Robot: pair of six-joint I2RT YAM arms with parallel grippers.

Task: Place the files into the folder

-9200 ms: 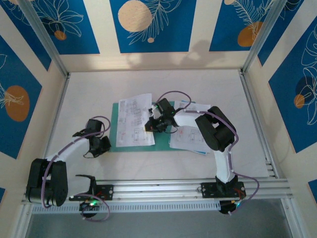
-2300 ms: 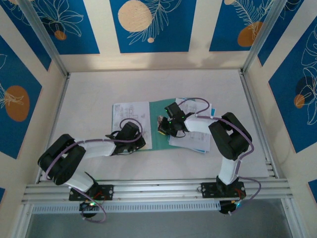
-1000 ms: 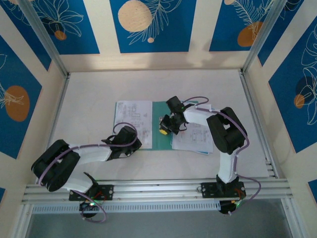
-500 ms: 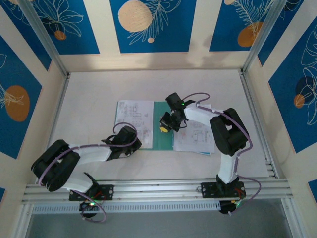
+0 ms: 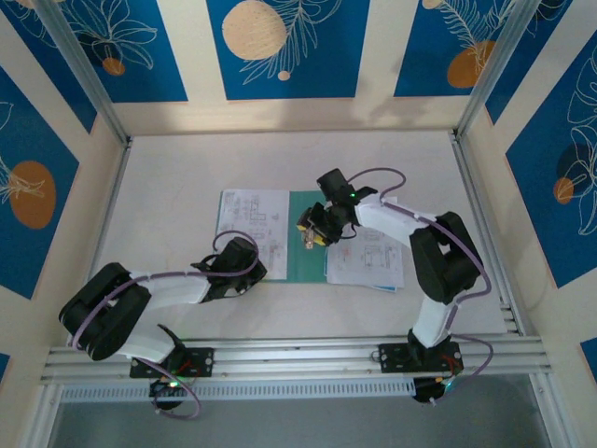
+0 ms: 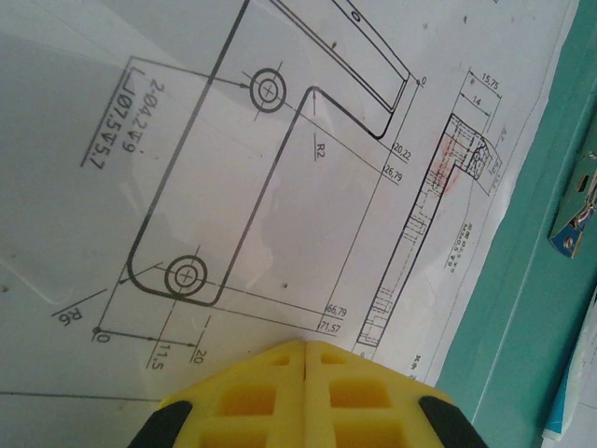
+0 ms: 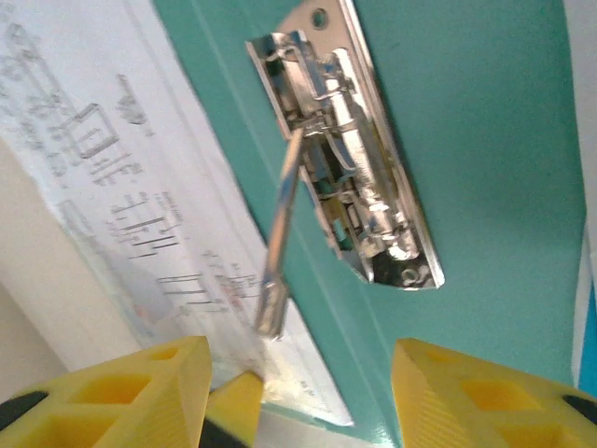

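Over the thin teal-green card folder (image 5: 306,266), my right gripper (image 7: 298,387) just popped its jaws apart above the chrome lever clip (image 7: 359,187), lever up. White printed paper sheets (image 5: 250,219) sit on the left leaf under my left gripper (image 6: 306,359), fingers together, so clamping's next I guess

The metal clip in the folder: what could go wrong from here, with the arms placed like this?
1. The clip has its lever raised close to the open right fingers; a small slip could knock it shut before the sheet lies under it.
2. The shut left fingers seem to press on that sheet; sliding may crease it or shift the folder.
3. Other sheets lie outside, to the right.
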